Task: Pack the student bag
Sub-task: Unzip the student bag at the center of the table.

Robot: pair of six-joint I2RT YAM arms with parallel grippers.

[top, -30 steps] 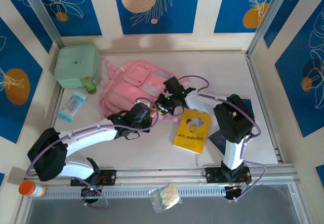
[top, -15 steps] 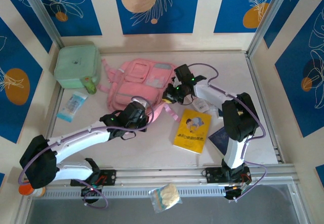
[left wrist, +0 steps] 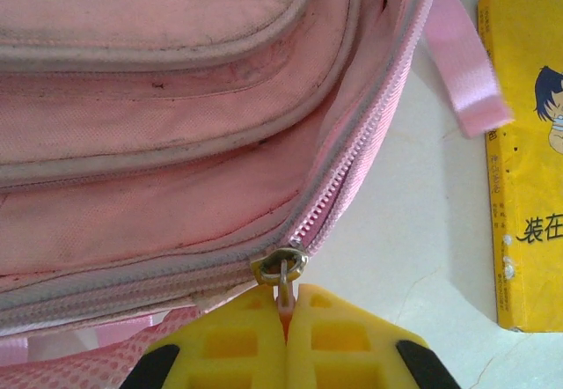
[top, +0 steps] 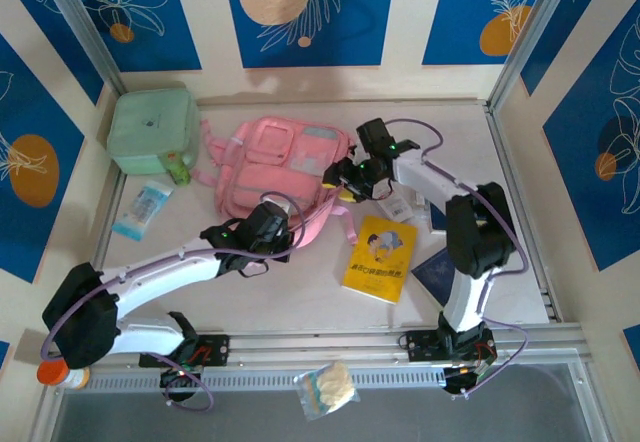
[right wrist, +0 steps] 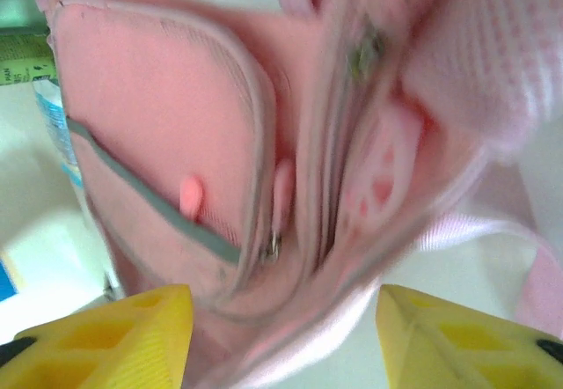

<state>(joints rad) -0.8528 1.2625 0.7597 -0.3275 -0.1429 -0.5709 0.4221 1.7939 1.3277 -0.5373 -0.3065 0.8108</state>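
Observation:
The pink student bag (top: 280, 162) lies flat at the table's back centre, front pockets up. My left gripper (top: 288, 220) is at its near edge. In the left wrist view the yellow fingers (left wrist: 237, 336) are pressed together on the pink zip pull hanging from the brass slider (left wrist: 281, 264), so the left gripper (left wrist: 287, 305) is shut on it. My right gripper (top: 338, 180) is at the bag's right side. In the right wrist view it (right wrist: 286, 345) stands open, with the bag's blurred edge (right wrist: 290, 231) between the spread fingers (right wrist: 114, 336).
A mint-green soft case (top: 152, 128) sits at the back left, with a small green bottle (top: 178, 170) and a blue-white packet (top: 142, 209) beside it. A yellow book (top: 380, 255) and a dark blue booklet (top: 440, 277) lie right of centre. An orange-capped bottle (top: 60, 372) stands at the near left.
The right gripper has opened and moved up and right along the bag. The bag has shifted toward the back right. The left gripper stays shut on the zip pull.

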